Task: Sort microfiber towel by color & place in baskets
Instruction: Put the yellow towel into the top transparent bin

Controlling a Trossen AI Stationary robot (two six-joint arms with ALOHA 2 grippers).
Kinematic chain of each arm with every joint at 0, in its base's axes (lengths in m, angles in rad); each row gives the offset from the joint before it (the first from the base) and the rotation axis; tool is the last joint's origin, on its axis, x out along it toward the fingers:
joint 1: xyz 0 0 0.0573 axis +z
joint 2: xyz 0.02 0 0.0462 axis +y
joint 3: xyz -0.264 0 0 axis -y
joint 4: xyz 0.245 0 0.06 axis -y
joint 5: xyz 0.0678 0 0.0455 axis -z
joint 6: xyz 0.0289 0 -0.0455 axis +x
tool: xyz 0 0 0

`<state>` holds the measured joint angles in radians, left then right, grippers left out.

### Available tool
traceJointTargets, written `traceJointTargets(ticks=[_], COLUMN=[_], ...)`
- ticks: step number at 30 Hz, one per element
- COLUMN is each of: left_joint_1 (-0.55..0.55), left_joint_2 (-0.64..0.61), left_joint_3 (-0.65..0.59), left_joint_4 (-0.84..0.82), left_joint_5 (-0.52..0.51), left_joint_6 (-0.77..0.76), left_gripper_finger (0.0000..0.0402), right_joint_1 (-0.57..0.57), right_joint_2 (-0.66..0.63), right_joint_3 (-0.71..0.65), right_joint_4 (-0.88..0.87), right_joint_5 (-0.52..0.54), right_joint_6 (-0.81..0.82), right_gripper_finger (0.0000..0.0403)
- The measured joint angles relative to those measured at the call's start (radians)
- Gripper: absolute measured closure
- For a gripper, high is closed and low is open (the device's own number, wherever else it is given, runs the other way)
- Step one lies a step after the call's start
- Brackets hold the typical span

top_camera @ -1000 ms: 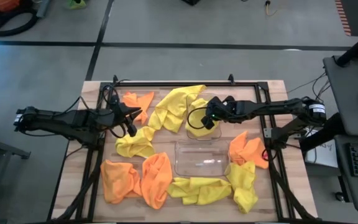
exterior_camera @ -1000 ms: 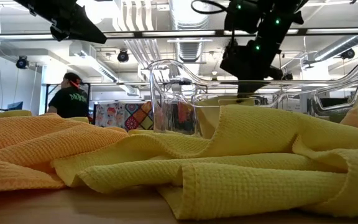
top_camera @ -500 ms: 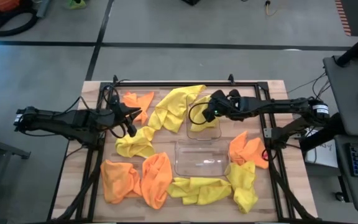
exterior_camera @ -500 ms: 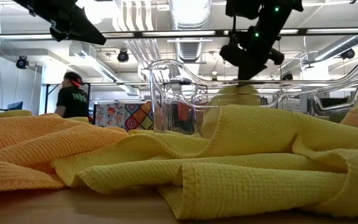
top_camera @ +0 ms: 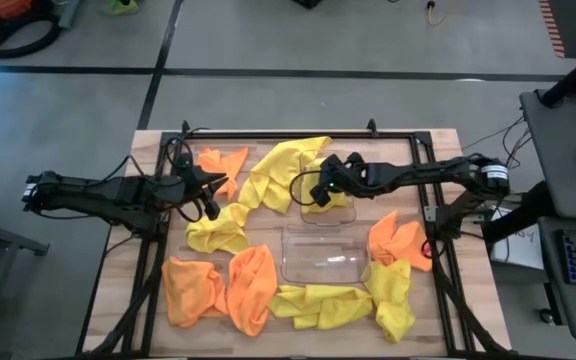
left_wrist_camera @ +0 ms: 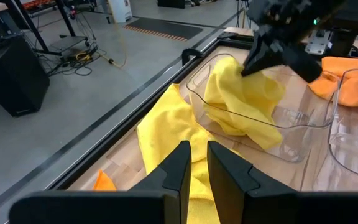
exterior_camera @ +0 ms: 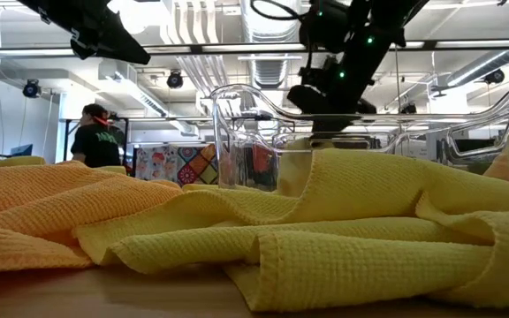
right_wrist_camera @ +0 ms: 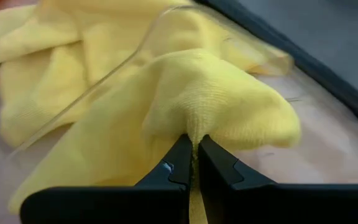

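Fingers [right_wrist_camera: 182, 163] of the right gripper [right_wrist_camera: 193, 163] pinched tight on a fold of yellow towel [right_wrist_camera: 222, 102], which hangs bunched inside the far clear basket [top_camera: 343, 215]. Right gripper sits over that basket's left end. Second basket [top_camera: 325, 258] just in front, nothing in it. Left gripper [left_wrist_camera: 196, 167] hovers over the table's left side, fingers nearly together, holding nothing. Other yellow and orange towels [top_camera: 194, 287] lie scattered around both baskets on the wooden table [top_camera: 448, 140].

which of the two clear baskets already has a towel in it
The far basket, toward the table's back edge. The right gripper is shut on a yellow towel inside it; the near basket in front of it holds nothing.
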<state>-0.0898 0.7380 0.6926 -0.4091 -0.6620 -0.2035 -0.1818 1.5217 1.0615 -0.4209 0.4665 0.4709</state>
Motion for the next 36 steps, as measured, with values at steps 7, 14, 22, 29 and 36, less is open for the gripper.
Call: traceJointTargets(ticks=[7,14,22,29,36], left_joint_1=[0.000,0.000,0.000,0.000,0.000], left_joint_2=[0.000,0.000,0.000,0.000,0.000], left_joint_3=[0.000,0.000,0.000,0.000,0.000], left_joint_4=[-0.001,-0.002,-0.003,-0.006,-0.011], left_joint_5=[0.000,0.000,0.026,0.056,0.082], left_joint_6=[0.000,-0.001,-0.008,-0.024,-0.036], left_gripper_finger=[0.0363,0.0363,0.0363,0.0363,0.0363], right_joint_1=[0.000,0.000,0.000,0.000,0.000], right_joint_2=[0.071,0.119,0.162,0.176,0.168], right_joint_3=[0.000,0.000,0.000,0.000,0.000], right_joint_4=[0.066,0.098,0.106,0.106,0.106], right_joint_5=[-0.088,-0.148,-0.156,-0.156,-0.156], right_joint_6=[0.000,0.002,0.009,0.016,0.017], right_gripper_finger=[0.0391,0.0391,0.0391,0.0390,0.0390])
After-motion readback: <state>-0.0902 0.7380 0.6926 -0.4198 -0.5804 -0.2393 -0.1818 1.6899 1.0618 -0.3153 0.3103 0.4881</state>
